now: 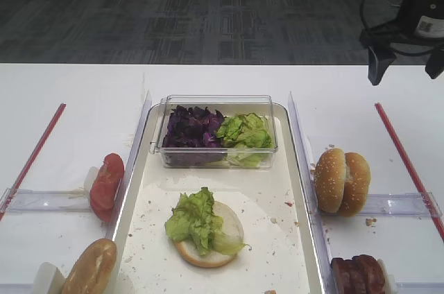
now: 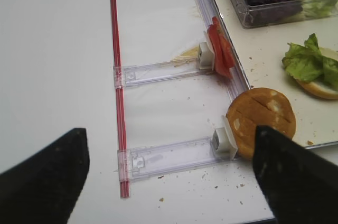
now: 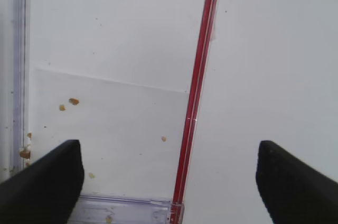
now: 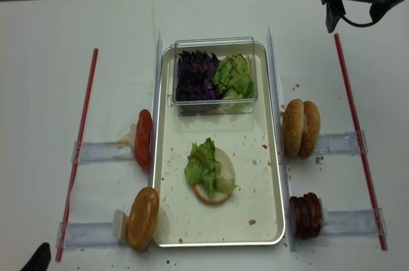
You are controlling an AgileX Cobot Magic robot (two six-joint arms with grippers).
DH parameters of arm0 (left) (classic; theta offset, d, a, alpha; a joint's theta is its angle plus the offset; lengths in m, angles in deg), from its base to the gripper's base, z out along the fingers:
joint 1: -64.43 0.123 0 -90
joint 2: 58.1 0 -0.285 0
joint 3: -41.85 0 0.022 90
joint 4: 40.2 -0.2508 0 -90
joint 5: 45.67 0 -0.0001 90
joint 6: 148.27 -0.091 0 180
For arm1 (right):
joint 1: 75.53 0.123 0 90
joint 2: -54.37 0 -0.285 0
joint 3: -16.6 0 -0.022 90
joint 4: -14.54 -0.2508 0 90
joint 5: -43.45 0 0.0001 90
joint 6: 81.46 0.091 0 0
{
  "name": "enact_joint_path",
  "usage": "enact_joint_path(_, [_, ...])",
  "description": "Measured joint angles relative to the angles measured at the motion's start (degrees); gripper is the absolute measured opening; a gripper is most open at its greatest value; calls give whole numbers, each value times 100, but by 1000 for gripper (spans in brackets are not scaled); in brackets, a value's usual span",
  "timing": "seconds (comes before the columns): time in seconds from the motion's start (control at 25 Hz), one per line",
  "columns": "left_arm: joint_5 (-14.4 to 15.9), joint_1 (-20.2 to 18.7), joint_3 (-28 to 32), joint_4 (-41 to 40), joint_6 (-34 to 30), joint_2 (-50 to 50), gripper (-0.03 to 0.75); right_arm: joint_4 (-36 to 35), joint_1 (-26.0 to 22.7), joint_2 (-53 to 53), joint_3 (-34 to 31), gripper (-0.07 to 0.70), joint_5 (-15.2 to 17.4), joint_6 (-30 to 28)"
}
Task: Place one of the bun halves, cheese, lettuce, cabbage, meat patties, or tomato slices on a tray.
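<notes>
Crumbs speckle the shallow cream-white tray, a long rectangle with a silvery rim and rounded corners on the white table. Near its middle lies a bun half with its pale flat cut face up, and a ruffled clump of light green lettuce sits on top of it. At the far end of the tray stands a small clear plastic box holding chopped dark purple cabbage on the left and more green leaves on the right.

Just outside the tray's left rim, glossy red tomato slices stand on edge on a clear plastic rail, and a golden bun leans nearer the camera. Outside the right rim, two sesame-topped buns stand on edge side by side, with dark reddish-brown meat patties stacked edge to edge below them. Thin red strips run along both outer sides of the table.

The right gripper hangs above the far right of the table, its black fingers spread wide and grasping nothing. The left gripper hovers near the left rails, its fingers also spread apart and empty. A small white label shows on the right arm, its writing too small to read.
</notes>
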Motion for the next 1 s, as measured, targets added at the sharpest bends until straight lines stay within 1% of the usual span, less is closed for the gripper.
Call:
enact_joint_path(0.32, [0,0,0,0,0,0,615,-45,-9,51,-11,685,0,0])
enact_joint_path(0.56, [0,0,0,0,0,0,615,-59,-9,390,-45,685,23,11])
enact_joint_path(0.84, [0,0,0,0,0,0,615,-241,-9,960,-68,685,41,19])
enact_joint_path(0.92, [0,0,0,0,0,0,615,-241,-9,1167,-170,685,54,19])
enact_joint_path(1.0, [0,0,0,0,0,0,615,-241,-9,1419,-402,685,47,19])
